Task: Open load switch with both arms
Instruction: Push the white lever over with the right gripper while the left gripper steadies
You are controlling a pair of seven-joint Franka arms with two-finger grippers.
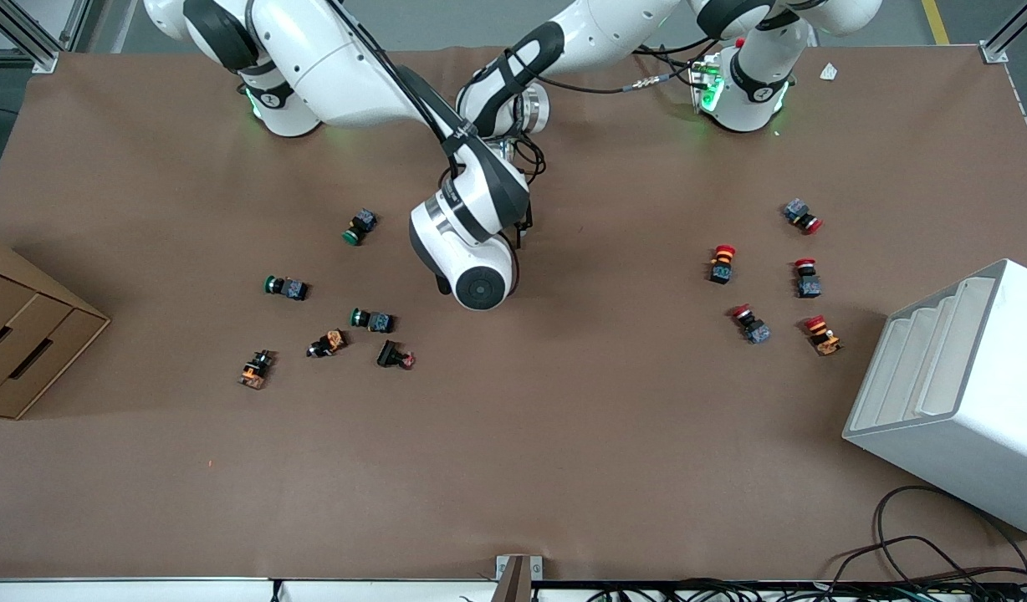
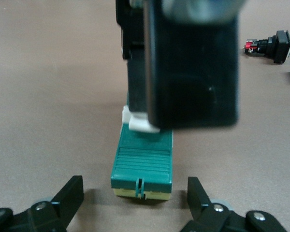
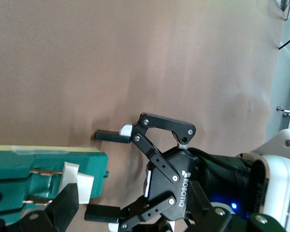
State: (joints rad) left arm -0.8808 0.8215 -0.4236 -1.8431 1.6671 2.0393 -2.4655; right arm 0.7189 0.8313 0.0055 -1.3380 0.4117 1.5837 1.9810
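The load switch [image 2: 142, 162] is a dark-green block lying flat on the brown table, with a white tab [image 2: 140, 122] on top. In the front view it is hidden under the two arms at mid-table. My left gripper [image 2: 134, 195] is open, with one finger on each side of the switch's near end and neither touching it. The right wrist view shows the left gripper [image 3: 106, 174] at the end of the switch [image 3: 43, 169]. My right gripper [image 2: 164, 111] comes down from above and is open along the switch's length. One of its fingers [image 3: 63, 208] rests at the white tab [image 3: 84, 188].
Several green and orange push buttons [image 1: 371, 319] lie toward the right arm's end, several red ones [image 1: 721, 263] toward the left arm's end. A cardboard box [image 1: 20, 334] sits at the right arm's end. A white rack [image 1: 957, 385] stands at the left arm's end.
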